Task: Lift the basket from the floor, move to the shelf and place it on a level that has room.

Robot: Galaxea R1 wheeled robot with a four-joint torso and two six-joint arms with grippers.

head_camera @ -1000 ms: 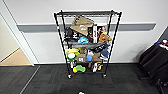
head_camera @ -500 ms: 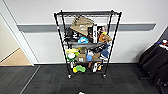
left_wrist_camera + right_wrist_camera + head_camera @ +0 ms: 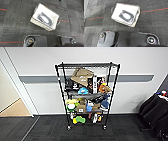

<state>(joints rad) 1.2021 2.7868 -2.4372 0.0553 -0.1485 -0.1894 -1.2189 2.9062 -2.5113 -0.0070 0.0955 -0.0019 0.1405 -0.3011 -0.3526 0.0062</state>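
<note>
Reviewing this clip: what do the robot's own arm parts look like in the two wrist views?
In both wrist views a wide dark plate with rounded corners and a pale edge spans the near side, above the dark carpet floor. Round fittings sit at its corners: in the left wrist view one with coloured markings, in the right wrist view one with a greenish centre. A dark jointed bar lies beside it. The pincer fingers cannot be made out.

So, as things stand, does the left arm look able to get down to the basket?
Probably yes. In the left wrist view the basket sits on the carpet floor below the wrist, with only a dark curved object lying inside and nothing standing between wrist and rim.
</note>
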